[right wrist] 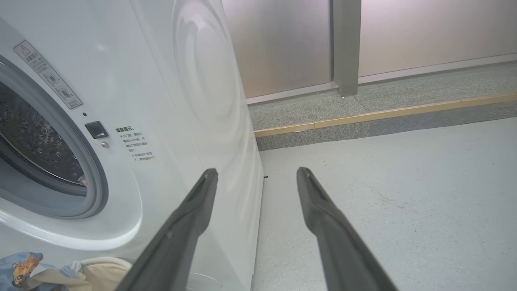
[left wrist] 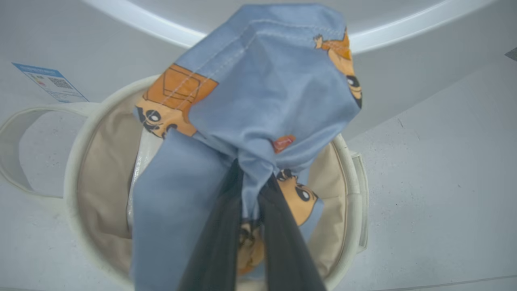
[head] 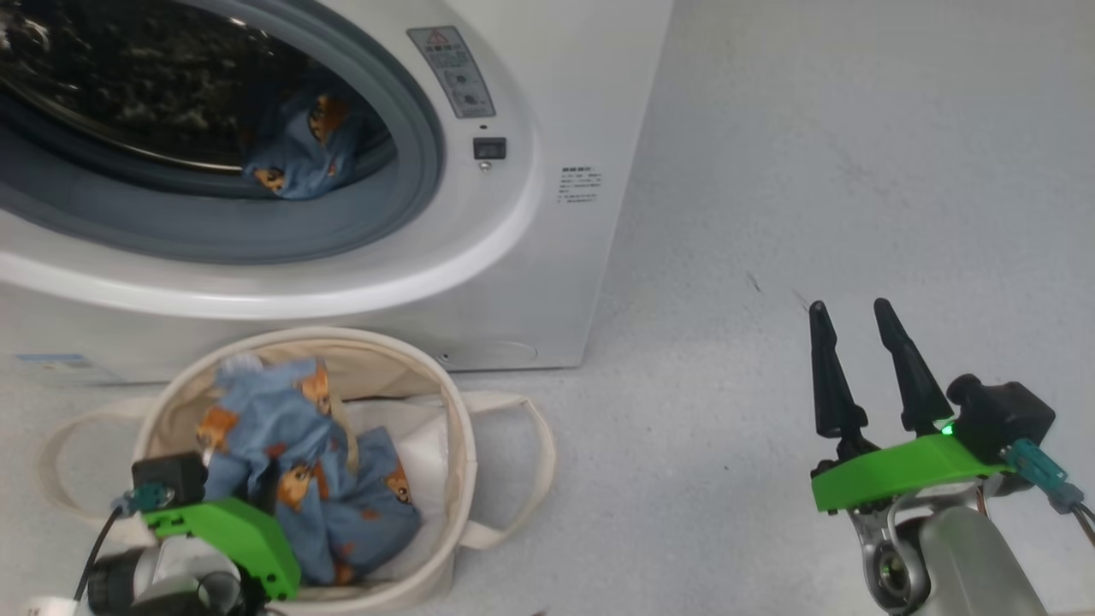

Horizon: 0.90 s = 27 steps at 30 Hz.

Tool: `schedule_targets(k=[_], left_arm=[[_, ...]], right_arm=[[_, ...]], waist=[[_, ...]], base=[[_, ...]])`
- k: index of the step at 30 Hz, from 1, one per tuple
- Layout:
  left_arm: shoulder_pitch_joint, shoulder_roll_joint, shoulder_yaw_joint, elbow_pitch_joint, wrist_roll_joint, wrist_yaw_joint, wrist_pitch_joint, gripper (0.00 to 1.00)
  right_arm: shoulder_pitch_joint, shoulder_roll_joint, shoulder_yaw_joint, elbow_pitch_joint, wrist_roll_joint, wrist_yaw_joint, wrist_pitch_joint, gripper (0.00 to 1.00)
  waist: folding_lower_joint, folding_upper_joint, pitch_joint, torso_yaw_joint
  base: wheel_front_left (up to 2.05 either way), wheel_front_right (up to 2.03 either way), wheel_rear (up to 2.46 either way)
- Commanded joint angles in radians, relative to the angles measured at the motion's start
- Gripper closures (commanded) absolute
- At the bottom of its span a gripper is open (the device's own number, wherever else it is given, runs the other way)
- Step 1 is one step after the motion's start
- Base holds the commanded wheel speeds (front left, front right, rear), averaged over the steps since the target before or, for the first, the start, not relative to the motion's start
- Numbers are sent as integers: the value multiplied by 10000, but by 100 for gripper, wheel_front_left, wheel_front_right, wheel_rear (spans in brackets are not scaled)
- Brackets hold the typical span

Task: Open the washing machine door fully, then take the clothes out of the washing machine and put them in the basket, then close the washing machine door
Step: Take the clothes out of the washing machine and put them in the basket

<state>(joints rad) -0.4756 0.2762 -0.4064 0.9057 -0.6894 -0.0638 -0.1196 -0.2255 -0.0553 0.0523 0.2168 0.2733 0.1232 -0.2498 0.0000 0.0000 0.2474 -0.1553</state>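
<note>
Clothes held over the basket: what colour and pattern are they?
The clothes are light blue with orange-brown cartoon figures, clearest in the left wrist view.

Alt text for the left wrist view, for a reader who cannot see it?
The left gripper, jaws shut, holds the clothes, light blue with orange cartoon figures, over the cream basket. The white washing machine stands behind it.

Floor (head: 813, 171): pale grey, speckled, evenly lit, with a few small dark scuff marks (head: 754, 281). Rear wall: frosted pale panels (right wrist: 282, 44) divided by a grey upright post (right wrist: 346, 44). At its foot, a raised speckled grey ledge (right wrist: 404, 91) edged with a wooden strip (right wrist: 383, 114).
</note>
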Motion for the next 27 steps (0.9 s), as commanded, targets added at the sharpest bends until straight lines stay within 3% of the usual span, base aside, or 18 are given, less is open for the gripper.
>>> schedule_targets(k=[1,7,14,27], left_arm=[[-456,194,306,192,-58,-130,18,100],[-1254,-51,430,1740,-612,-549,117,100],[-2309,1,370,3157,-794,-635,515,100],[-3441,187,329,3802,-929,-460,1211,100]], right_arm=[[-272,-77,237,-355,-24,75,-120,0],[-445,-113,218,-596,-46,75,-120,0],[-638,-174,265,-922,-86,75,-120,0],[-799,-146,34,-1676,-220,75,-120,0]], waist=[[0,0,179,-128],[0,0,784,-322],[0,0,1601,-556],[0,0,3350,-753]], base=[[0,0,0],[0,0,0],[0,0,0],[0,0,0]])
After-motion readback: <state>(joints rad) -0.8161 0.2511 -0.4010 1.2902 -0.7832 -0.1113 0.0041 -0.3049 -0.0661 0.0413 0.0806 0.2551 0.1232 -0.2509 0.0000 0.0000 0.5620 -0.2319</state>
